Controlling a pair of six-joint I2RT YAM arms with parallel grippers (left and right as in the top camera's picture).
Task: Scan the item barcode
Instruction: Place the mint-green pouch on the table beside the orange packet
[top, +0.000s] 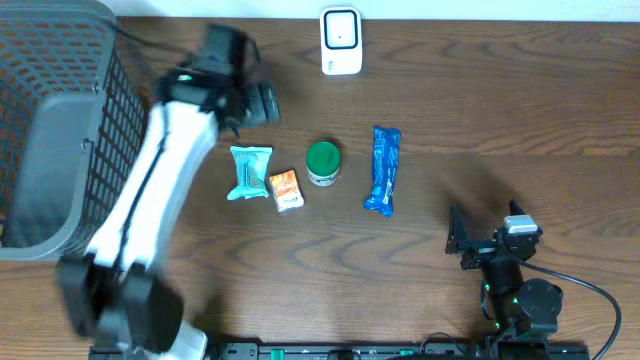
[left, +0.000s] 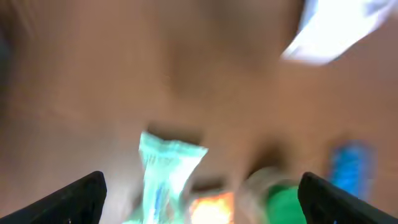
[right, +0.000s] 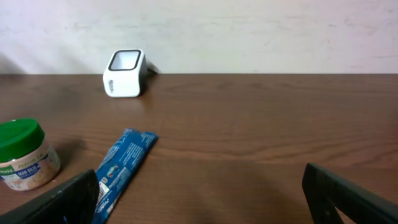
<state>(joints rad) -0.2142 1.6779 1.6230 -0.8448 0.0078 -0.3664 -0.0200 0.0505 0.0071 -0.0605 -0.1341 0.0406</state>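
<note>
Left tool (left: 200, 184), right tool (right: 199, 175) apart — jar (top: 323, 161), blue pouch (top: 384, 168) between; basket (top: 70, 60) far left.

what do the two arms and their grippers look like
The left arm is a white link with black joints and a black gripper. The right arm is black, with a pale block at the wrist, green lights and a black cable off its wrist. Its fingers are black wedges.

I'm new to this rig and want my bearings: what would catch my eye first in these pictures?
The white left arm, blurred, reaches up the left side beside a dark mesh basket. In the middle lie a teal packet, orange packet, green-lidded jar and blue packet in a row, with a white scanner at the far edge.
</note>
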